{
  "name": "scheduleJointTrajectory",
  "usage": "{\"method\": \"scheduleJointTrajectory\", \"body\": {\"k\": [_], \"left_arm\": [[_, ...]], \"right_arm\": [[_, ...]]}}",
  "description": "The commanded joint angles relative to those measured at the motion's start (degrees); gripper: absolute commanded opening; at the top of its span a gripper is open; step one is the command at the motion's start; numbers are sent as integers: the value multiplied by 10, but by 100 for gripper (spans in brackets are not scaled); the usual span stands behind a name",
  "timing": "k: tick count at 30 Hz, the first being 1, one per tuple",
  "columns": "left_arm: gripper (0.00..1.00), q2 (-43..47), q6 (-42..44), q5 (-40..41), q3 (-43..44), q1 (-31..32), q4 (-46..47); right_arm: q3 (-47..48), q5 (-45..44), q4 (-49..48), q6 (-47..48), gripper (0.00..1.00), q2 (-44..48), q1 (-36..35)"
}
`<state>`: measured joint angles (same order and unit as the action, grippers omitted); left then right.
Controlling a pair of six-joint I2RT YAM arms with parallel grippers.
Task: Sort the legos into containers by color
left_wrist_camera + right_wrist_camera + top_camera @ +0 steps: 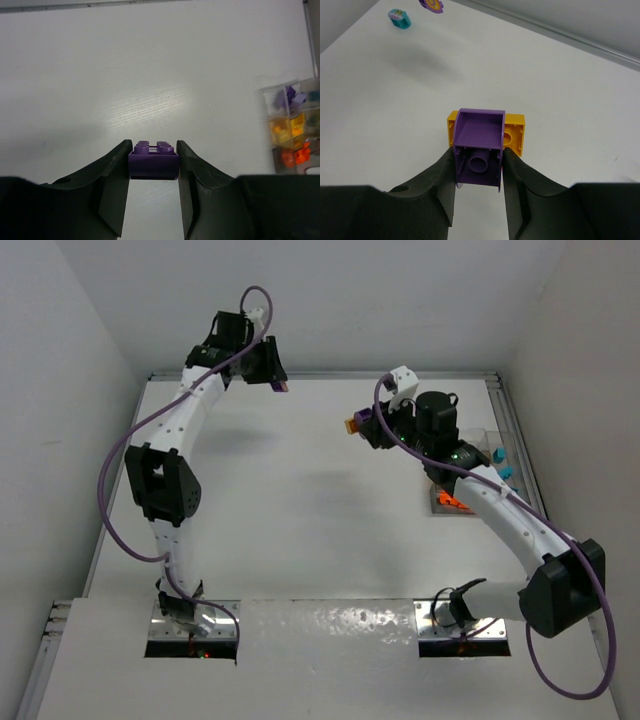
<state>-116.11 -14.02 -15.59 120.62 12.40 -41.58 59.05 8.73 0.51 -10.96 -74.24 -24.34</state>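
The counter [300,500] is mostly bare, with the containers [276,90] as your reference. In them, purple pieces sit in one compartment, yellow in the next and orange in the one after.

Your left hand [153,150] hangs over the counter well apart from the containers, on the far side from them. It is clamped on a purple brick [153,159], studs up and square between the fingers. Your right hand [478,155] is near the containers, just off their side toward mid-counter. It is clamped on a second purple brick [479,145] with a yellow brick [514,134] stuck to its far end.

The step in hand looks like carrying, with nothing dropped yet. The left brick likely needs to travel across and release over the purple compartment. The right pair mixes two colours, so it probably has to be pulled apart first, which calls for a free left hand.

A loose teal brick [400,18] lies on the counter, away from the containers.
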Motion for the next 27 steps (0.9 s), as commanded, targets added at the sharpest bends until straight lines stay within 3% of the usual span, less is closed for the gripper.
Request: {"method": "scheduleJointTrajectory", "body": {"k": [1,6,9,14,18,20,22,27], "left_arm": [[0,17,136,-41,-27,10,-16],[0,14,311,-42,-127,10,-71],[0,5,368,-44,-181,10,-111],[0,-24,388,-10,-185,10,-167],[6,-56,378,20,-185,13,-188],[3,-70,377,37,-177,17,-203],[0,-75,378,21,-166,18,-214],[0,-23,346,-43,-159,21,-136]], "right_arm": [[27,23,19,2,0,10,5],[20,30,6,-7,0,8,5],[15,30,1,-10,0,8,5],[5,32,-1,-11,0,15,5],[-18,33,-19,-20,0,23,5],[-23,34,-21,-21,0,26,5],[-25,32,-20,-20,0,32,5],[-21,-40,17,-12,0,39,4]]}}
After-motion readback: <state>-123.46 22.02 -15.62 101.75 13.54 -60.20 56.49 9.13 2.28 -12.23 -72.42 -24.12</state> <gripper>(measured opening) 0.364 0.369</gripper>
